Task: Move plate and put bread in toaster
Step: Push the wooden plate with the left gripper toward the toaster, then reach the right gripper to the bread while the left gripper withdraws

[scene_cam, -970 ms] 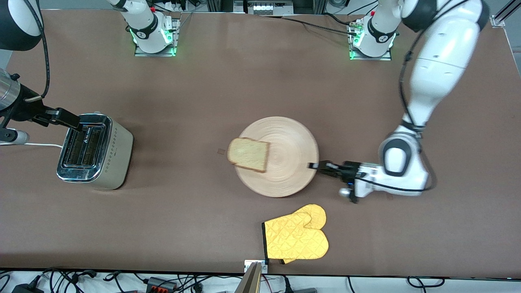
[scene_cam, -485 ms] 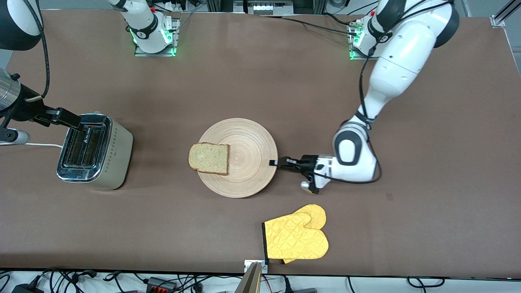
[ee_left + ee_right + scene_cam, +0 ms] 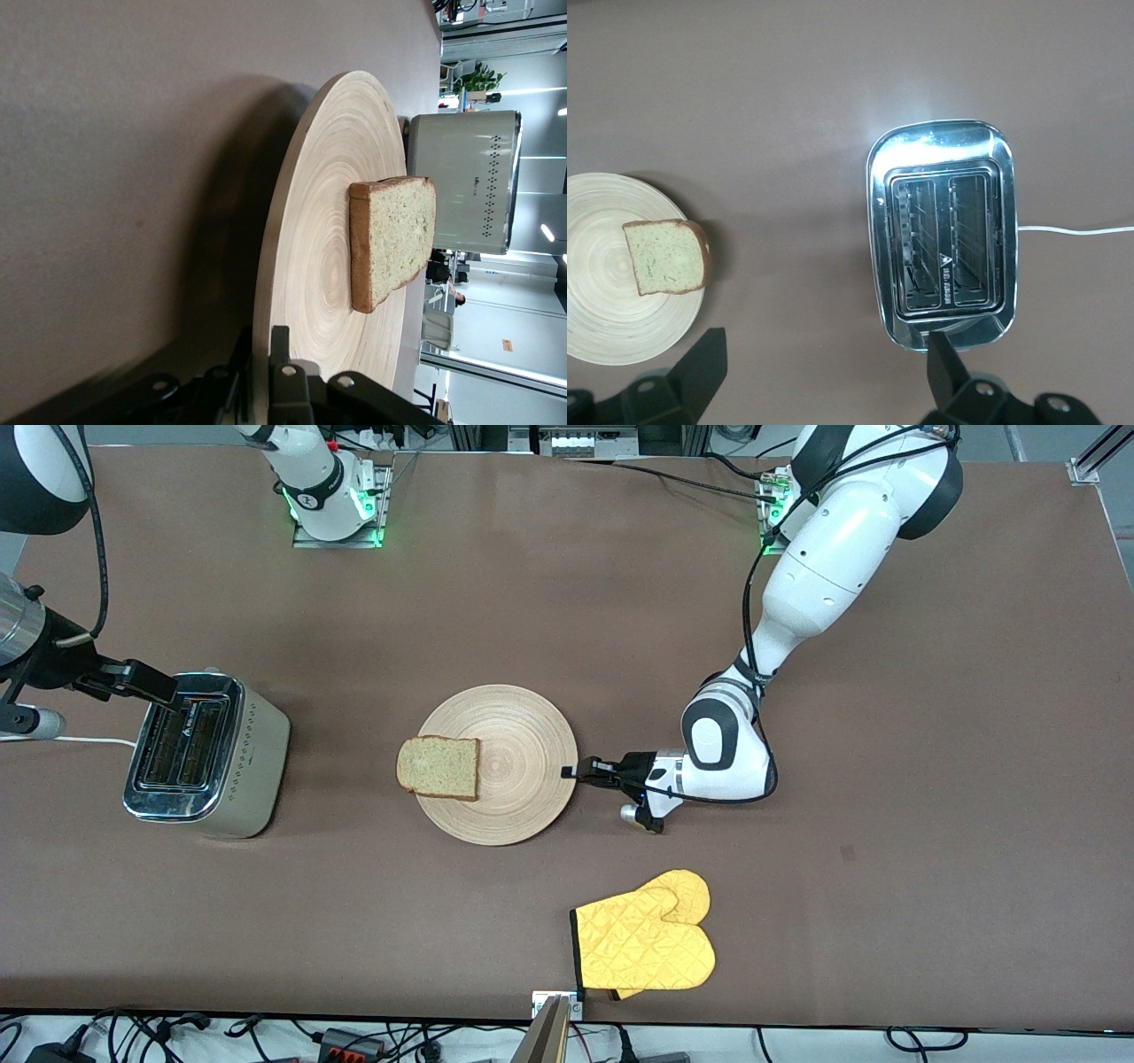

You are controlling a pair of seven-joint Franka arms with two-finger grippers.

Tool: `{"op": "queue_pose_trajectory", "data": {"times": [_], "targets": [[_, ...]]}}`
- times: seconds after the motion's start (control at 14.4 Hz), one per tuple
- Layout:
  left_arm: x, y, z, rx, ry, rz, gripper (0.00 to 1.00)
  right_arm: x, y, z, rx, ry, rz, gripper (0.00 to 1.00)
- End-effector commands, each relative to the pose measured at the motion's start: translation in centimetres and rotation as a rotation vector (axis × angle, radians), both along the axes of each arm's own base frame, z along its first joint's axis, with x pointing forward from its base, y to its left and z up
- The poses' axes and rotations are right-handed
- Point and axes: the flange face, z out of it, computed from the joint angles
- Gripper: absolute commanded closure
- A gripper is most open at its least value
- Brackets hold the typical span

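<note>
I see the left gripper [image 3: 573,772] low at the table, its jaws clamped on the rim of the large round light-wood plate [image 3: 518,779], at the edge toward the left arm's end of the table; in the left wrist view the black fingers [image 3: 282,376] pinch that rim with the plate [image 3: 310,257] stretching away from them. The square slice of light brown bread with a darker crust [image 3: 438,767] lies flat on the plate at the edge farthest from the left gripper, its outer side overhanging the rim toward the toaster; the left wrist view shows the bread [image 3: 394,241] the same way. The boxy cream-beige toaster with a shiny chrome top [image 3: 208,755] stands well apart from the plate, toward the right arm's end of the table, both slots empty. The right gripper [image 3: 164,692] hangs over the toaster, its two fingers spread wide and holding nothing; the right wrist view looks straight down into the slots [image 3: 943,237]. A yellow quilted oven mitt [image 3: 645,943] lies on the brown table [image 3: 532,584], nearer to the front camera than the left gripper and apart from it.
</note>
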Motion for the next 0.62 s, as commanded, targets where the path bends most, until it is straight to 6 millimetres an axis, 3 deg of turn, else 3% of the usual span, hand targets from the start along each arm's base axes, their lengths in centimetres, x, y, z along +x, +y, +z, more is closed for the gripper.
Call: {"op": "queue_pose_trajectory", "data": {"times": [0.0,0.28,0.42,0.55], "targets": [[-0.8,-1.2,-0.8,0.009,-0.039,0.010,0.99,-0.1,0.1,0.4,0.017,-0.002,-0.004,0.00],[-1.2,-1.2,-1.9,0.016,-0.033,0.006,0.98,-0.2,1.0,0.1,0.077,0.009,-0.011,0.00],[-1.6,-1.1,-2.3,0.019,-0.023,0.004,0.94,0.2,1.4,-2.5,0.077,0.084,-0.017,0.00],[-1.8,-1.0,-3.1,0.025,-0.014,0.005,0.93,0.2,2.9,-3.4,0.111,0.116,-0.007,0.00]]}}
